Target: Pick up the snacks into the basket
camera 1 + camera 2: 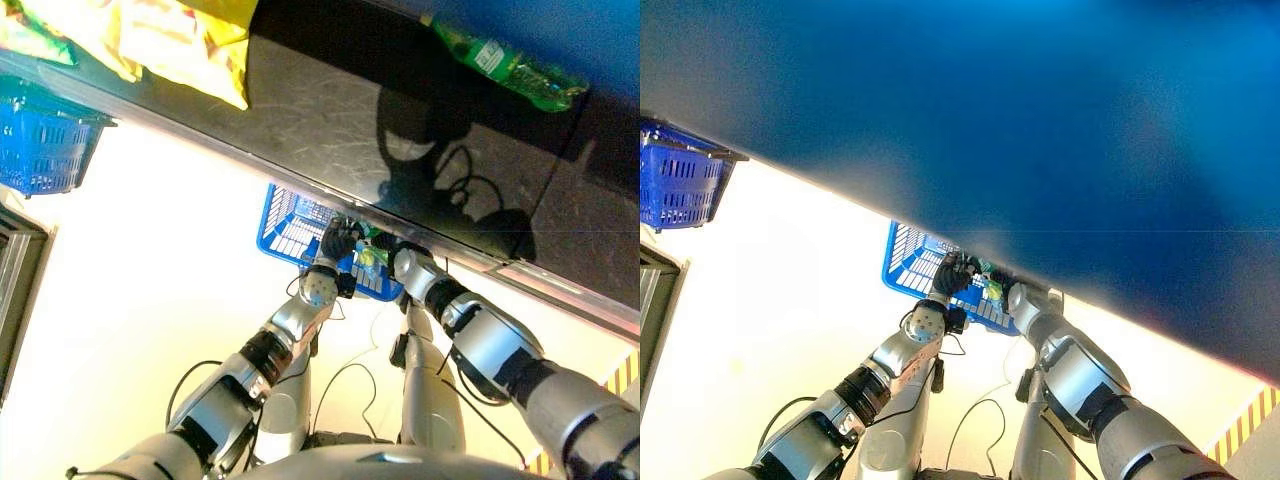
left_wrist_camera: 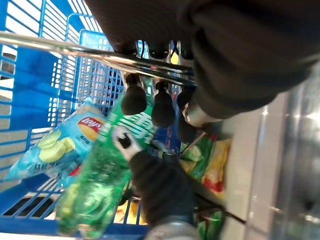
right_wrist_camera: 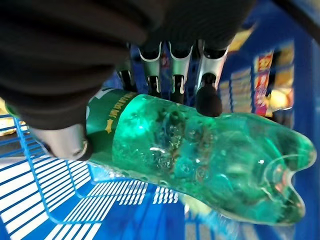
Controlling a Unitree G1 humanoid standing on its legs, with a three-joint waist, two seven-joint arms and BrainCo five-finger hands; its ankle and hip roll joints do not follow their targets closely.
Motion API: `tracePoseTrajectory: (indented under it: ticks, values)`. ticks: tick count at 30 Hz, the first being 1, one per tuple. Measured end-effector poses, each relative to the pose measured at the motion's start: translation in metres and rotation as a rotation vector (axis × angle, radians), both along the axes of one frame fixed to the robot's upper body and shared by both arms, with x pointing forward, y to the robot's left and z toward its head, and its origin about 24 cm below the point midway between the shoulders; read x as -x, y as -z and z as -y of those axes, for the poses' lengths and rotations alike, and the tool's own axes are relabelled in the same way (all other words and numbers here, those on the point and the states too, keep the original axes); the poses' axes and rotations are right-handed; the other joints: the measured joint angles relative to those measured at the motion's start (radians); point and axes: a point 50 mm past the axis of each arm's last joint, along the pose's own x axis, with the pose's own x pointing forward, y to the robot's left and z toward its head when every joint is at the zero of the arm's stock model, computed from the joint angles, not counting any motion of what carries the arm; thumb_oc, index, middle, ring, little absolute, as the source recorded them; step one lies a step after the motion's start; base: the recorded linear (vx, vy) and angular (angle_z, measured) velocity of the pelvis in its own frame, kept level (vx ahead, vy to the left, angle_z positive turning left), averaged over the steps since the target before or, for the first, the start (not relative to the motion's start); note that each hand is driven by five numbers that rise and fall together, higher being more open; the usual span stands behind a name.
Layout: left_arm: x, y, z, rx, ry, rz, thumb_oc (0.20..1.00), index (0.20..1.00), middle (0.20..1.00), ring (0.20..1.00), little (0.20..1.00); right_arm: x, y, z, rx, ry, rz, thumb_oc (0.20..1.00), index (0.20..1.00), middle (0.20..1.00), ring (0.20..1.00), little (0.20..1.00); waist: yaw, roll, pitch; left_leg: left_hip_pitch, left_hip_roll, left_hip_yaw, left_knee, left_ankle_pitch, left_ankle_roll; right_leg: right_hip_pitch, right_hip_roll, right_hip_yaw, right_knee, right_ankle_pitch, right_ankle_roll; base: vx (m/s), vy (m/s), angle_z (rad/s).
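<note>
A blue wire basket [image 1: 290, 225] hangs just below the black table's edge. My left hand [image 1: 337, 242] is shut on its metal handle [image 2: 60, 47], fingers [image 2: 134, 95] curled over the bar. My right hand [image 1: 388, 250] reaches into the basket, shut on a green plastic bottle [image 3: 200, 160] with its fingers [image 3: 172, 70] wrapped round the label end. The bottle [image 2: 100, 180] lies tilted inside the basket, above a light blue chip bag [image 2: 55, 147]. Yellow and green snack packets [image 2: 212, 165] lie deeper in the basket.
The black table [image 1: 330, 120] carries yellow snack bags [image 1: 170, 35] at its far left and another green bottle [image 1: 505, 62] at its far right. A second blue basket [image 1: 45, 145] stands at the left by the table's edge.
</note>
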Motion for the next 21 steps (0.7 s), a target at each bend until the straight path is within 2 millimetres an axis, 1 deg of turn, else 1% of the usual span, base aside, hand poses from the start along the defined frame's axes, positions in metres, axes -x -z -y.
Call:
tracePoseTrajectory:
  ticks: [3,4,7,8,10,11,12,13,15,16,18,21]
  values:
    - [0.002,-0.001,0.006,0.015,0.026,-0.005,0.200,0.200,0.200,0.200,0.200,0.001,0.004,0.007,0.012,0.028,-0.023,0.200,0.200,0.200,0.200,0.200,0.006,0.020,-0.013,-0.024,-0.005,-0.020,0.006,0.003,-0.001,-0.009,-0.004,-0.015,0.000,0.000,0.000,0.00,0.007,0.18]
    - [0.002,-0.004,0.010,0.033,0.034,-0.001,0.200,0.200,0.200,0.200,0.200,0.000,0.002,0.012,0.016,0.048,-0.021,0.200,0.200,0.200,0.200,0.200,0.016,0.025,-0.018,-0.037,-0.004,-0.028,0.007,0.008,-0.002,-0.018,-0.004,-0.024,0.004,0.000,-0.001,0.00,0.008,0.13]
    - [0.003,-0.015,0.015,0.082,0.053,0.021,0.200,0.200,0.200,0.200,0.200,-0.007,-0.009,0.021,0.021,0.080,0.015,0.200,0.200,0.200,0.200,0.200,0.035,0.026,-0.018,-0.074,-0.007,-0.047,0.008,0.019,-0.005,-0.051,-0.005,-0.032,0.014,0.005,-0.006,0.00,0.023,0.13]
    - [0.004,-0.024,0.018,0.104,0.068,0.044,0.200,0.200,0.200,0.200,0.200,-0.012,-0.018,0.025,0.015,0.111,0.055,1.000,1.000,1.000,1.000,1.000,0.043,0.028,-0.017,-0.105,-0.011,-0.067,0.006,0.031,-0.007,-0.077,-0.006,-0.035,0.018,0.011,-0.007,0.00,0.028,0.23]
    - [0.005,-0.028,0.020,0.121,0.077,0.055,0.200,0.200,0.200,0.200,0.200,-0.016,-0.026,0.030,-0.027,0.164,0.095,1.000,1.000,1.000,1.000,1.000,0.059,0.034,-0.012,-0.129,-0.015,-0.081,0.005,0.036,-0.006,-0.095,-0.011,-0.035,0.020,0.017,-0.005,0.01,0.033,0.25]
    - [0.005,-0.030,0.021,0.134,0.081,0.055,0.200,0.200,0.200,0.200,0.200,-0.018,-0.031,0.030,-0.063,0.186,0.119,1.000,1.000,1.000,1.000,1.000,0.061,0.045,-0.003,-0.140,-0.022,-0.084,0.003,0.038,-0.006,-0.104,-0.018,-0.035,0.028,0.017,-0.003,0.01,0.023,0.22]
    - [0.004,-0.031,0.021,0.136,0.081,0.057,0.200,0.200,0.200,0.200,0.200,-0.019,-0.033,0.028,-0.069,0.182,0.126,1.000,1.000,1.000,1.000,1.000,0.064,0.046,0.001,-0.142,-0.025,-0.084,0.002,0.038,-0.006,-0.109,-0.021,-0.035,0.031,0.018,-0.001,0.01,0.025,0.18]
    - [0.004,-0.032,0.020,0.139,0.079,0.054,0.200,0.200,0.200,0.200,0.200,-0.020,-0.035,0.023,-0.087,0.170,0.134,1.000,1.000,1.000,1.000,1.000,0.070,0.053,0.007,-0.150,-0.031,-0.088,0.002,0.038,-0.006,-0.115,-0.027,-0.035,0.032,0.020,0.001,0.01,0.019,0.04]
    - [0.004,-0.031,0.020,0.146,0.068,0.043,0.200,0.200,0.200,0.200,0.200,-0.020,-0.035,0.015,-0.117,0.156,0.136,1.000,1.000,1.000,1.000,1.000,0.078,0.055,0.008,-0.158,-0.036,-0.089,0.002,0.045,-0.003,-0.125,-0.031,-0.034,0.033,0.023,0.004,0.00,0.000,0.00]
    - [0.002,-0.031,0.017,0.143,0.052,0.046,0.200,0.200,0.200,0.200,0.200,-0.019,-0.033,0.007,-0.135,0.145,0.128,1.000,1.000,1.000,1.000,1.000,0.082,0.055,0.009,-0.158,-0.038,-0.093,0.001,0.060,0.003,-0.122,-0.031,-0.035,0.033,0.023,0.006,0.01,0.012,0.03]
    - [0.003,-0.028,0.016,0.129,0.052,0.031,0.200,0.200,0.200,0.200,0.200,-0.018,-0.032,0.001,-0.166,0.143,0.121,1.000,1.000,1.000,1.000,1.000,0.083,0.055,0.010,-0.158,-0.046,-0.097,-0.001,0.065,0.003,-0.121,-0.038,-0.037,0.034,0.021,0.011,0.02,0.020,0.09]
    - [0.004,-0.022,0.015,0.108,0.050,0.011,0.200,0.200,0.200,0.200,0.200,-0.016,-0.029,0.000,-0.219,0.157,0.115,1.000,1.000,1.000,1.000,1.000,0.080,0.055,0.010,-0.153,-0.053,-0.094,-0.004,0.070,0.010,-0.115,-0.045,-0.039,0.034,0.021,0.016,0.01,0.030,0.06]
